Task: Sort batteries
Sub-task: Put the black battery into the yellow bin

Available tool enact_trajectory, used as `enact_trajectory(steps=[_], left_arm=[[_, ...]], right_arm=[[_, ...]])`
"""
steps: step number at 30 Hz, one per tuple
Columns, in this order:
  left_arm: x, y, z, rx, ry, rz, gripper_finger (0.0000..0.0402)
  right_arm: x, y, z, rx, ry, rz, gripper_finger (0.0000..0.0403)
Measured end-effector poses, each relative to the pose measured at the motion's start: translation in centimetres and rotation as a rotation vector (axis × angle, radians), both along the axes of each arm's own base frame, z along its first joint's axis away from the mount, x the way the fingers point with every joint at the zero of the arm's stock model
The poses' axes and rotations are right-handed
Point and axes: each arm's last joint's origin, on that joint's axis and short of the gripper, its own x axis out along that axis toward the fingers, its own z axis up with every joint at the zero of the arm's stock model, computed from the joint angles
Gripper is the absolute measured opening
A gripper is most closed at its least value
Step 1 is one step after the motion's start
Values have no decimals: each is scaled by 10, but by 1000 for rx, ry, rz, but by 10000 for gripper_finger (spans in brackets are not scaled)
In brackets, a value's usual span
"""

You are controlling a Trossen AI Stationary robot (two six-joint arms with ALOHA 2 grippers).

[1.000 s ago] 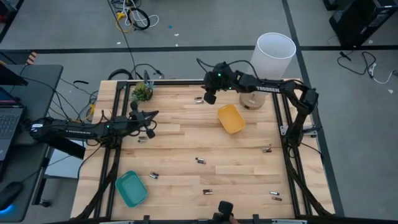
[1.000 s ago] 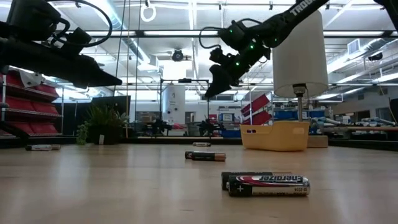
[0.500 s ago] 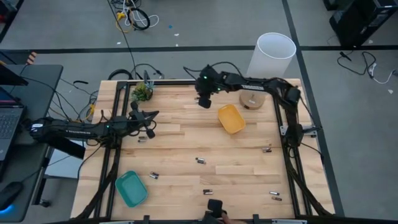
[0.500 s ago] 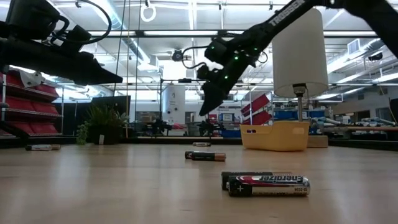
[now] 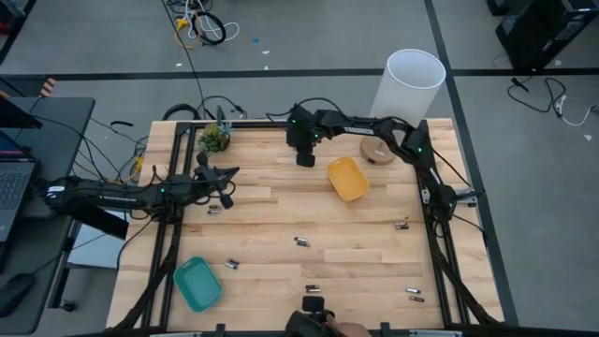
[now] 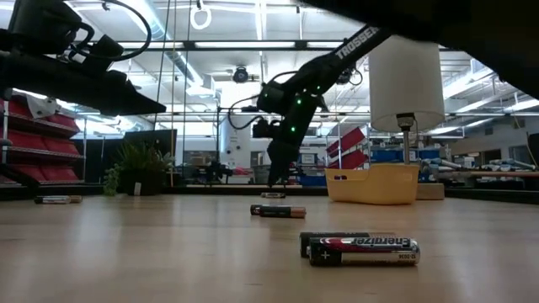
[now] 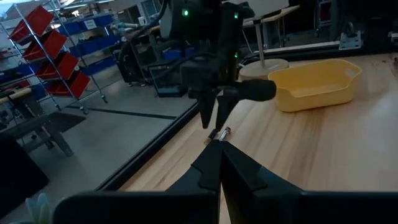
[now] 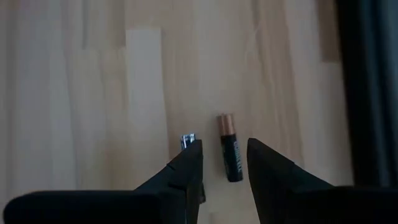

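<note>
Two dark robot arms are seen over the pale wooden bench (image 5: 281,211). The right claw (image 5: 305,155) is reached across to the far edge, left of the shallow yellow plastic tray (image 5: 347,179); its fingers (image 8: 186,163) are spread apart and pointed down over two small cylindrical batteries, a dark one with a copper end (image 8: 229,147) lying between the fingers and a silvery one (image 8: 189,142) partly hidden by one finger. Neither battery is seen to be gripped.

The left claw (image 5: 223,192) is held above the bench's left side with its fingers pressed together, just beside a small battery (image 5: 212,211).

More small batteries are scattered on the bench: one near the middle (image 5: 301,241), one near the teal plastic tray (image 5: 197,284), and others near the right edge (image 5: 414,294).
</note>
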Motion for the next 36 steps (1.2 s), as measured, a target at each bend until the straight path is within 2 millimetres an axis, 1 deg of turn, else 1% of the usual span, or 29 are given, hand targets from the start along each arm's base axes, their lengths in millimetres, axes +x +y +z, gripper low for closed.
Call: enact_trajectory(steps=[2, 6, 12, 18, 24, 27, 32, 36], left_arm=[[0, 0, 0, 1, 0, 0, 17], [0, 0, 0, 2, 1, 0, 17], [0, 0, 0, 3, 0, 0, 17], [0, 0, 1, 4, -8, 0, 17], [0, 0, 1, 1, -10, 0, 17], [0, 0, 1, 2, -11, 0, 17], [0, 0, 2, 2, -19, 1, 17], [0, 0, 5, 8, -53, 4, 17]], right_arm=[[0, -1, -5, 1, 17, -2, 107], [-2, -5, -4, -7, 9, -10, 97], [-11, -14, -4, 13, 40, -28, 89], [-23, -23, -7, -1, 109, 61, 83], [-21, -31, -4, -83, 80, 124, 83], [-20, -31, -4, -100, 68, 171, 79], [-23, -30, -5, -16, 43, 222, 63], [-30, -34, -5, 80, -6, 256, 51]])
